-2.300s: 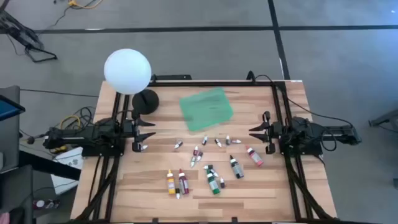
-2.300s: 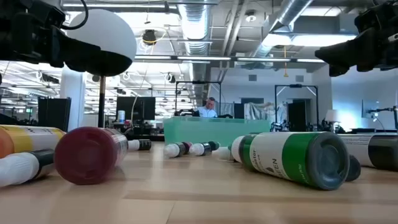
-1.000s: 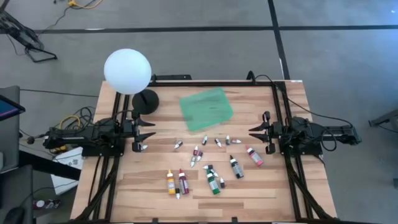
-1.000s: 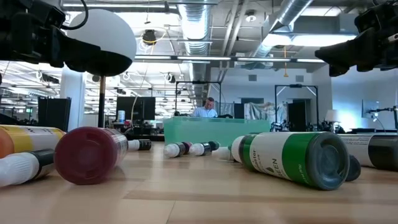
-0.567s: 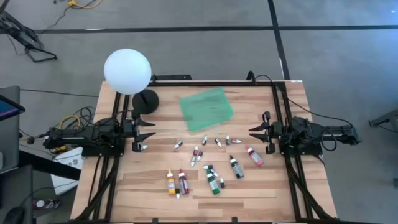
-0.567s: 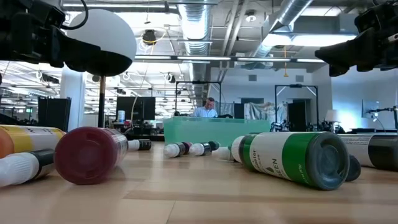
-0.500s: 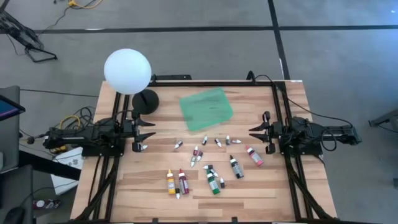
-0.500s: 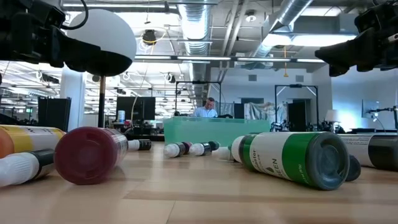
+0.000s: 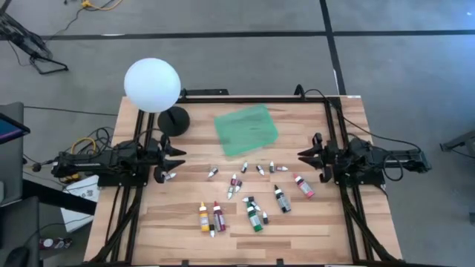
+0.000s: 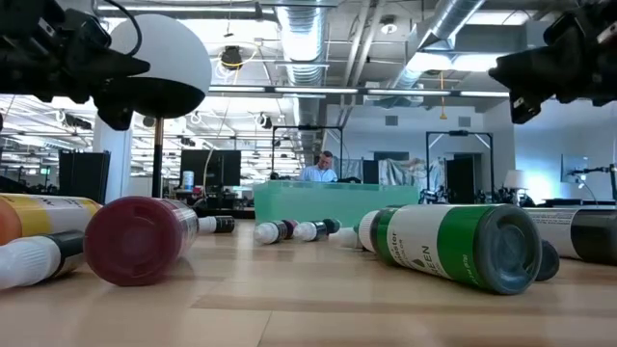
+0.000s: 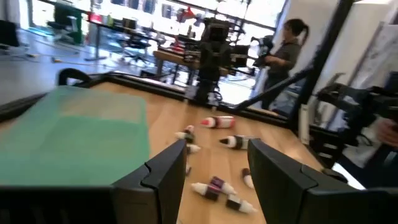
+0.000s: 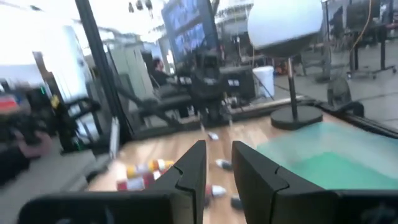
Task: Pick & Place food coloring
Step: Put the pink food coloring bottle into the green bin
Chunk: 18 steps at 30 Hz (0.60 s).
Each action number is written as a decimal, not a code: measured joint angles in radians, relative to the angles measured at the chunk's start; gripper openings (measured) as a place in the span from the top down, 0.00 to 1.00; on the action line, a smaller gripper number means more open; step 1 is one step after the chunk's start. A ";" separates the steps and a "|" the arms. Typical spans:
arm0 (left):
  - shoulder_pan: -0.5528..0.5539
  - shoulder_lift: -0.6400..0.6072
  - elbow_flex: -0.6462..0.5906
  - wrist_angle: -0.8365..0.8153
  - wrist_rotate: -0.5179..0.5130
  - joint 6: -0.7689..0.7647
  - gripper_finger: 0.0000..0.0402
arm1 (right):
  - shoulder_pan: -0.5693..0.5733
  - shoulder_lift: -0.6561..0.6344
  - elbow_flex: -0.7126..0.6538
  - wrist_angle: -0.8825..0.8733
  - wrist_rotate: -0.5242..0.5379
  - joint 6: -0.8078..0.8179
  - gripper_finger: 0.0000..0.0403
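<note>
The food coloring lies scattered on its sides over the middle and near part of the wooden table: a yellow bottle (image 9: pixel 203 216), a red one (image 9: pixel 219 215), a green one (image 9: pixel 254 215), a dark one (image 9: pixel 280 199), a pink one (image 9: pixel 303 185) and several tiny white-tipped droppers (image 9: pixel 260 169). The low view shows the red bottle (image 10: pixel 140 239) and the green bottle (image 10: pixel 453 246) up close. My left gripper (image 9: pixel 177 163) hovers level at the table's left edge, open and empty (image 11: pixel 217 162). My right gripper (image 9: pixel 306 159) hovers at the right edge, slightly open and empty (image 12: pixel 219 163).
A green bin (image 9: pixel 246 130) lies at the far middle of the table. A lamp with a white globe (image 9: pixel 152 85) stands on a black base (image 9: pixel 174 119) at the far left. Black frame rails run along both side edges. A person (image 10: pixel 323 166) sits in the room behind.
Both grippers have rolled about their own pointing line while staying in place above the table's side edges. The bottles and the bin lie as before.
</note>
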 joint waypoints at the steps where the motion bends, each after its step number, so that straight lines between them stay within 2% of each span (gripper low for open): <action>1: 0.000 0.000 0.000 -0.001 -0.014 -0.002 0.59 | 0.000 0.000 0.000 0.019 0.000 0.002 0.83; 10: 0.000 0.000 0.000 0.009 -0.033 0.027 0.59 | 0.000 0.000 0.000 0.156 0.001 -0.060 0.83; 13: 0.000 0.000 0.000 0.035 -0.034 0.026 0.59 | 0.000 0.003 0.008 0.216 0.000 -0.012 0.83; 18: 0.000 0.000 0.000 0.042 -0.024 0.028 0.59 | 0.011 0.035 0.043 0.220 0.000 0.013 0.83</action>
